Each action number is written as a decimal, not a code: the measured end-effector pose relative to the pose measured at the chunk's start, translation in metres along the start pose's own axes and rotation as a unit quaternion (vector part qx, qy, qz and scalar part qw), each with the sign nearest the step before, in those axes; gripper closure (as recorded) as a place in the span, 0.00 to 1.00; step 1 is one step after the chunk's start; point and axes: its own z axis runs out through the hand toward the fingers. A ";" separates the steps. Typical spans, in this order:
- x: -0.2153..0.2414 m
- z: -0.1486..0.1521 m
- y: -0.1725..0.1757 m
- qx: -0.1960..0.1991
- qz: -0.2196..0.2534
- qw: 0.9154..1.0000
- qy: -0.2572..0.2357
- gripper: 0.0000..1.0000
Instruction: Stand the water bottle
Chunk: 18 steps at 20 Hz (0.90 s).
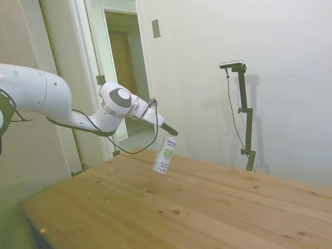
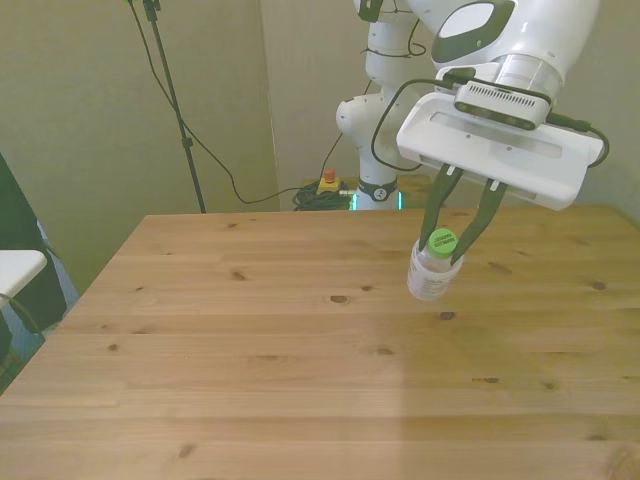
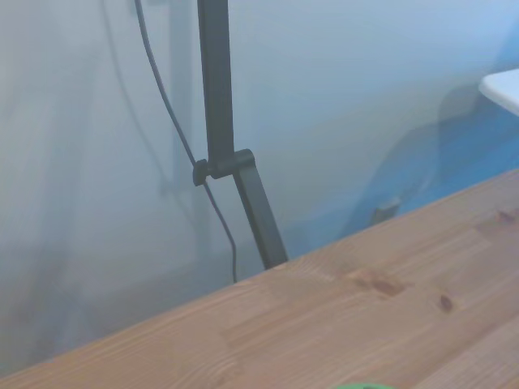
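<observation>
Claw: your white arm's two-finger claw point(image 2: 455, 235) is gripping the neck end of the bottle, one dark finger point(image 2: 434, 207) sitting on either side of the green cap; in the side view the claw point(image 1: 171, 133) is reaching in from the left and pressing on the bottle's top.
Bottle: the small slim plastic water bottle with a green cap and a white wrap label with green markings point(image 1: 164, 154) is leaning slightly, nearly upright, cap uppermost. You are seeing its cap facing the camera in the front view point(image 2: 436, 266), with the clear body hanging below it.
Contact: the bottle's base is hanging in the air, well clear of the bench.
Bench: the light wooden bench with knots and plank seams point(image 2: 250, 360) is below the held bottle toward the front view's right, in the far half, well away from the near edge. In the side view it point(image 1: 197, 212) is spreading out below the bottle.
Wrist view: you are getting the bench surface point(image 3: 389, 324) and a sliver of green cap point(image 3: 361, 386) at the frame's edge, out of focus.
</observation>
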 end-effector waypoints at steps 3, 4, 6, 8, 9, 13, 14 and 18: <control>-0.002 0.002 0.038 0.006 -0.007 1.000 -0.023 1.00; 0.001 0.002 0.051 0.012 -0.005 0.999 -0.033 1.00; 0.012 0.004 0.073 0.028 0.003 0.998 -0.047 1.00; 0.023 0.010 0.087 0.040 0.006 0.998 -0.054 1.00; 0.028 0.014 0.091 0.045 0.003 0.997 -0.056 1.00; 0.048 0.017 0.095 0.071 -0.028 0.997 -0.020 1.00; 0.051 0.015 0.093 0.078 -0.035 0.996 -0.007 1.00; 0.046 0.013 0.094 0.106 -0.064 0.992 -0.001 1.00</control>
